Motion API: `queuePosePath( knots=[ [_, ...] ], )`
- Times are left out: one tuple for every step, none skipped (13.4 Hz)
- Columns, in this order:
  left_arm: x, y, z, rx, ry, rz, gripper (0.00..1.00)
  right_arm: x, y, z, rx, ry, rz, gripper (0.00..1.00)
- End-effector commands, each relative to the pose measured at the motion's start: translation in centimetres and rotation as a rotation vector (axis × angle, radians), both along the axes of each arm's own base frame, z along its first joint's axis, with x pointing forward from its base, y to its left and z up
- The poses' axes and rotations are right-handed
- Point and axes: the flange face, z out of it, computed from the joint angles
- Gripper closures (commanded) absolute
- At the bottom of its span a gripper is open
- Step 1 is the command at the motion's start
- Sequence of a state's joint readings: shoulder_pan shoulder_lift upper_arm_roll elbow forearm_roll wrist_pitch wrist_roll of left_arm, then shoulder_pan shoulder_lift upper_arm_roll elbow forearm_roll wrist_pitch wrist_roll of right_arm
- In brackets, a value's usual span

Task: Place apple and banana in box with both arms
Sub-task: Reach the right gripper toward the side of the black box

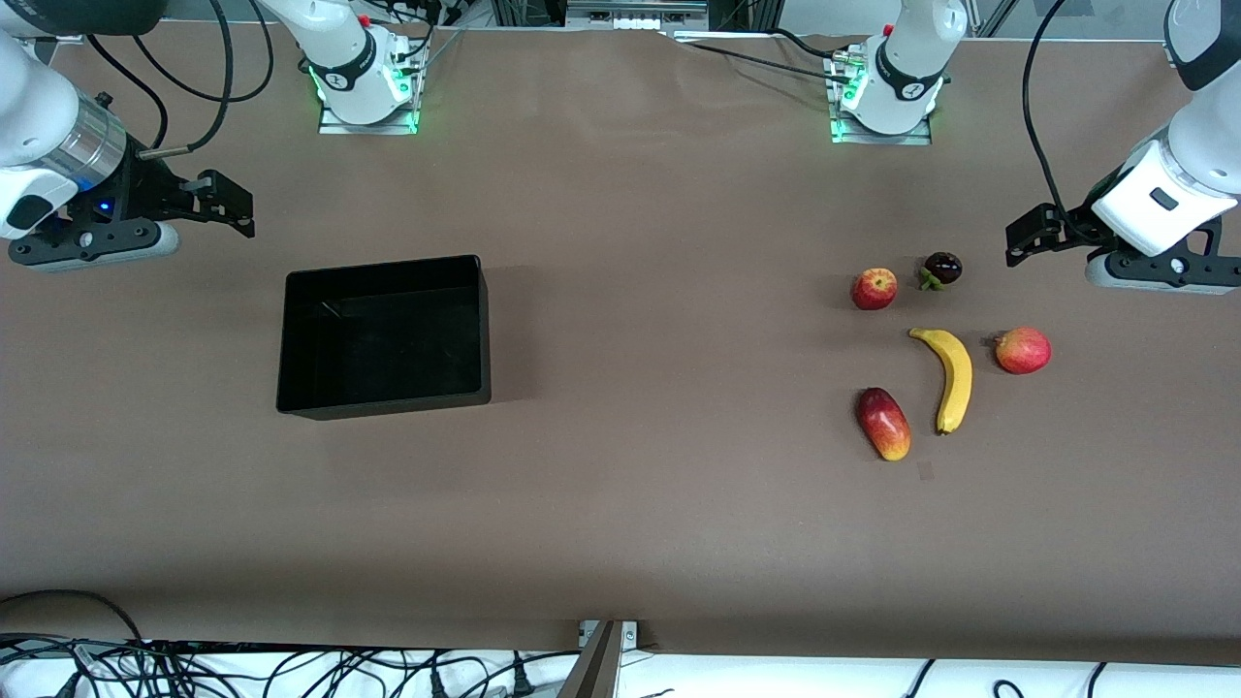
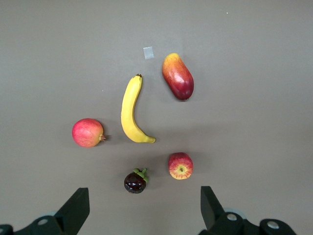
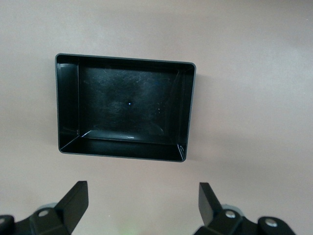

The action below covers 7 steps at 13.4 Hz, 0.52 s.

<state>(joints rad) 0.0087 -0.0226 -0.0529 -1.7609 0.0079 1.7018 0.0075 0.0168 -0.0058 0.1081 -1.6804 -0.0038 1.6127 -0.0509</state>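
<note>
Apple (image 1: 874, 289) lies on the bench (image 1: 659, 388) toward the left arm's end, beside a dark purple fruit (image 1: 941, 269). We see the banana (image 1: 950, 378) nearer the front camera than the apple, between a round red-orange fruit (image 1: 1023, 350) and an oblong red-and-yellow fruit (image 1: 883, 423), touching neither. We log the box (image 1: 291, 339) as bare inside, well apart from the fruit, toward the right arm's end. Left hand (image 1: 1018, 237) hangs released, fingers (image 2: 73, 208) spread, above the bench near the purple fruit, gripping nothing. Right hand (image 1: 238, 208) hangs released too, fingers (image 3: 73, 198) wide, over bare bench near the box. Both arms wait.
</note>
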Motion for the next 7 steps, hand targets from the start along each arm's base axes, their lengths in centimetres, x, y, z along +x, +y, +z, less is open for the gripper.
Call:
queuePosePath(
  knots=[
    [0.0,-0.2,0.4,0.012,0.003,0.004,0.00,-0.1,0.0,0.7,-0.002,-0.002,-0.016,0.00],
    [0.0,-0.2,0.3,0.013,0.004,0.004,0.00,0.1,0.0,0.8,-0.001,-0.005,-0.016,0.00],
    [0.0,-0.2,0.3,0.013,0.004,0.004,0.00,0.1,0.0,0.7,-0.001,-0.001,-0.015,0.00],
    [0.0,-0.2,0.3,0.013,0.004,0.004,0.00,0.1,-0.1,0.7,-0.001,-0.001,-0.016,0.00],
    [0.0,-0.2,0.3,0.013,0.004,0.004,0.00,0.2,-0.1,0.3,-0.002,0.007,-0.018,0.00],
    [0.0,-0.2,0.3,0.013,0.004,0.002,0.00,0.2,-0.2,-0.2,-0.004,0.014,-0.018,0.00],
    [0.0,-0.2,0.3,0.013,0.006,0.002,0.00,0.5,-0.2,-1.9,-0.015,0.040,-0.015,0.00]
  ],
)
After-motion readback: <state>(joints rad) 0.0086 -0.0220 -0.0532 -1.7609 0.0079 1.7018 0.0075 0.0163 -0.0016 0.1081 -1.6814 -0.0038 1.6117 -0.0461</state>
